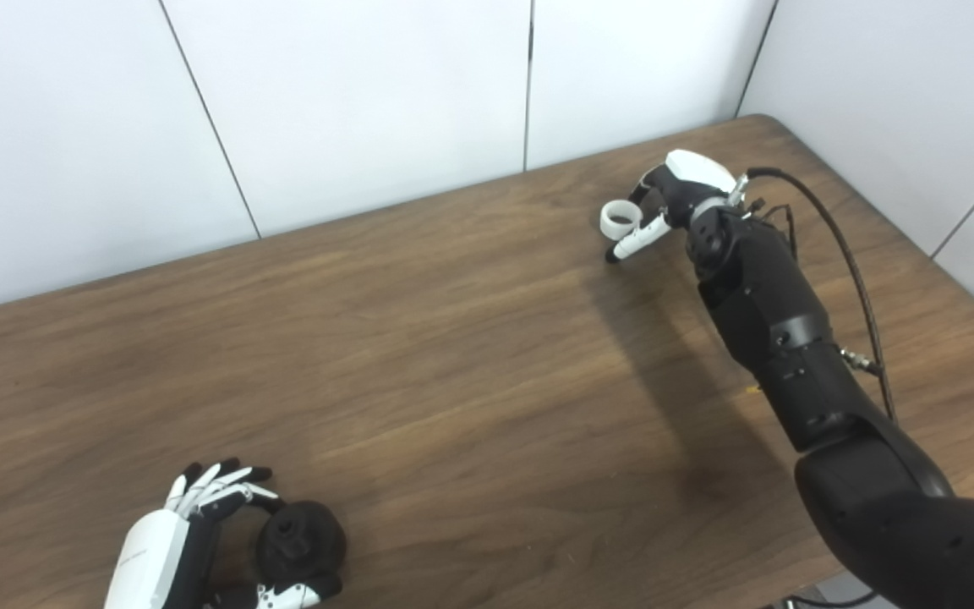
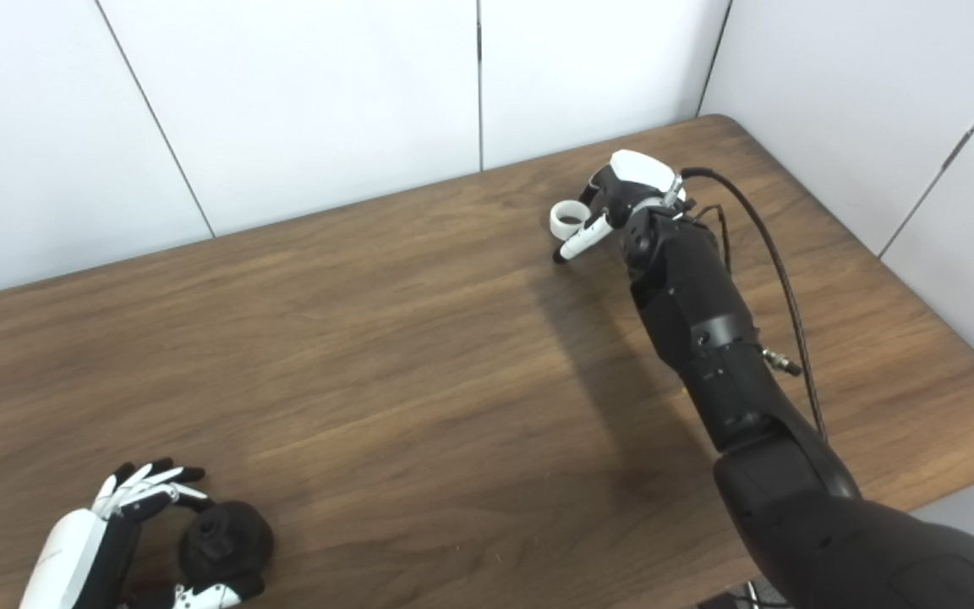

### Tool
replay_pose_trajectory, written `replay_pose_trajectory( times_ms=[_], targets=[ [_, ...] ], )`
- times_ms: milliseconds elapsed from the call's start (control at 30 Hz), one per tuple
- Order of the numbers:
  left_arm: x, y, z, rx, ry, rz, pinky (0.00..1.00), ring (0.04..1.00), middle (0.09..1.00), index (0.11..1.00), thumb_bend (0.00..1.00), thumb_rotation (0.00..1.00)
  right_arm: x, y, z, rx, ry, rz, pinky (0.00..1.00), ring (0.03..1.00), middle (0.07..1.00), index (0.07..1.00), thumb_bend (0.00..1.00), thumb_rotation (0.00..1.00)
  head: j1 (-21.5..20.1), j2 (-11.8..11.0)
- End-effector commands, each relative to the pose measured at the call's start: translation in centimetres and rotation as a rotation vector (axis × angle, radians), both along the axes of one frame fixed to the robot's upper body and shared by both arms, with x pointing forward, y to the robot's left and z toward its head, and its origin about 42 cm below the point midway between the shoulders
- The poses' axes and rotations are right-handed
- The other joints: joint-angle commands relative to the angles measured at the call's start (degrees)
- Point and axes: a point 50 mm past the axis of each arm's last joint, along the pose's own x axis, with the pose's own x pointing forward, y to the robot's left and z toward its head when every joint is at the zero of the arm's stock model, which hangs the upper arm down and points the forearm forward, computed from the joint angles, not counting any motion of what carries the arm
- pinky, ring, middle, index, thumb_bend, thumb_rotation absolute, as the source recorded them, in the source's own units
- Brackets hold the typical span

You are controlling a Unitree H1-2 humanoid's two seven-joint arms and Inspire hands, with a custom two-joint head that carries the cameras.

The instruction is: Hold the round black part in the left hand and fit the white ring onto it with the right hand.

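The round black part [image 1: 301,540] lies on the wooden table [image 1: 453,364] near its front left edge. My left hand [image 1: 199,533] is cupped around it. The fingers [image 1: 221,486] spread just left of and above the part, and the thumb lies against its near edge. The grip has not closed. The white ring [image 1: 620,220] rests at the back right of the table. My right hand [image 1: 673,199] reaches down over the ring. Its thumb stretches straight along the ring's near side and its fingers curl behind it, so the ring sits between them. Contact on the far side is hidden.
White wall panels stand close behind the table and along its right side. A black cable [image 1: 842,254] loops off the right forearm. The table's rounded back right corner [image 1: 770,123] is just beyond the right hand.
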Motion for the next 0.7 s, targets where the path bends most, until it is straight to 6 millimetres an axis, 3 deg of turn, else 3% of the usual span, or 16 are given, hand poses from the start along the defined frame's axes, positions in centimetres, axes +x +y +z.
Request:
replay_pose_trajectory(
  times_ms=[0, 667],
  targets=[
    [0.08, 0.02, 1.49, 0.004, -0.076, -0.010, 1.00, 0.908, 0.797, 0.486, 0.52, 0.06, 0.81, -0.13, 2.76, -0.026, -0.088, -0.003, 1.00, 0.989, 0.908, 0.641, 0.80, 0.28, -0.1, 0.0],
    [0.01, 0.01, 1.61, 0.002, -0.073, -0.011, 1.00, 0.908, 0.797, 0.486, 0.52, 0.06, 0.84, 0.35, 2.50, -0.013, -0.132, 0.008, 1.00, 0.969, 0.888, 0.597, 0.77, 0.23, -0.1, 0.3]
  ],
)
